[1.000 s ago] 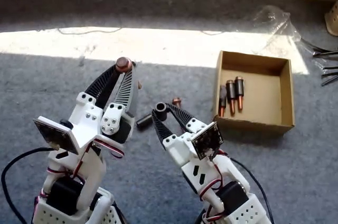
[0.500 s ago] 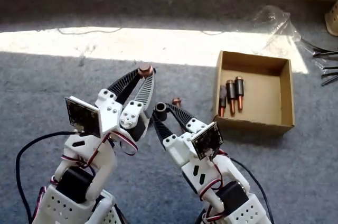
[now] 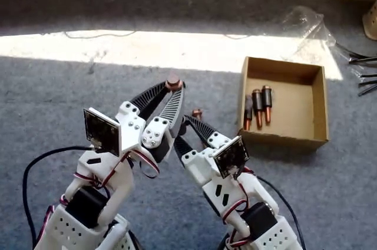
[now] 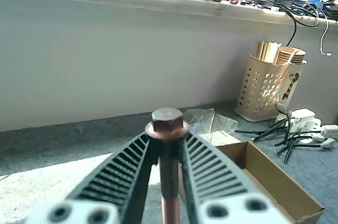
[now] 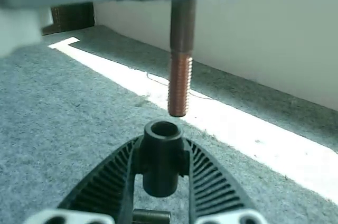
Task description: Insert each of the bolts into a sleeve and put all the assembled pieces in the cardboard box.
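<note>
**Clearances:** your left gripper [image 4: 167, 138] is clamped on an upright copper-coloured hex-head bolt [image 4: 167, 122]. The head sits above the fingertips and the shank runs down between the ribbed black fingers. Your right gripper [image 5: 160, 149] is closed around a short black cylindrical sleeve [image 5: 160, 163], held upright with its bore facing up. The bolt's threaded tip hangs just above that bore, not touching it and a little off its centre. From the high view your two grippers stand close together, the left one's fingers crossing in front of the right one's tips.

**Loose stock:** a second copper bolt [image 3: 197, 112] lies on the floor just beyond your right gripper's fingers. A second dark sleeve [image 5: 150, 216] lies on the floor beneath the held one.

**Surface and room:** grey short-pile carpet [image 3: 59, 102] stretches ahead of both tips to a bright sunlit band [image 3: 147, 49], with a plain white wall [image 4: 79, 60] past it. A crumpled clear plastic bag [image 3: 303, 23] lies beyond the box, and a cream perforated basket [image 4: 266, 86] stands against the wall.

**Containers:** an open brown cardboard box [image 3: 283, 138] sits near the outer side of your right gripper. It holds three assembled pieces [image 3: 258, 105], copper bolts in dark sleeves, side by side along the box wall nearest your grippers
</note>
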Controlling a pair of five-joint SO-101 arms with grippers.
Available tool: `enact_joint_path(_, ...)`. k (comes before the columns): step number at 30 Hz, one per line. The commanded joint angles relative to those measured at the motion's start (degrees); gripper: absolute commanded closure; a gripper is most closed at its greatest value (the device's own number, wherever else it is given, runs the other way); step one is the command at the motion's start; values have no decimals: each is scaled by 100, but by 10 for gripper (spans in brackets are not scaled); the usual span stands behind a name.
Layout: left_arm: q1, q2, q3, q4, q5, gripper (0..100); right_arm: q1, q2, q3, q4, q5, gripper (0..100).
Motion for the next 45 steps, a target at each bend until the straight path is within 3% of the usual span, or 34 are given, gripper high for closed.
enact_joint_path(1,75,22,-462,-132,62,980,13,-48,-136,-180,-18,994)
enact_joint_path(14,75,-13,-470,149,62,980,13,-48,13,-189,-18,994)
enact_joint_path(21,75,22,-919,800,62,980,13,-48,4,-189,-18,994)
enact_joint_path(45,312,22,-602,791,44,980,13,-48,4,-189,-18,994)
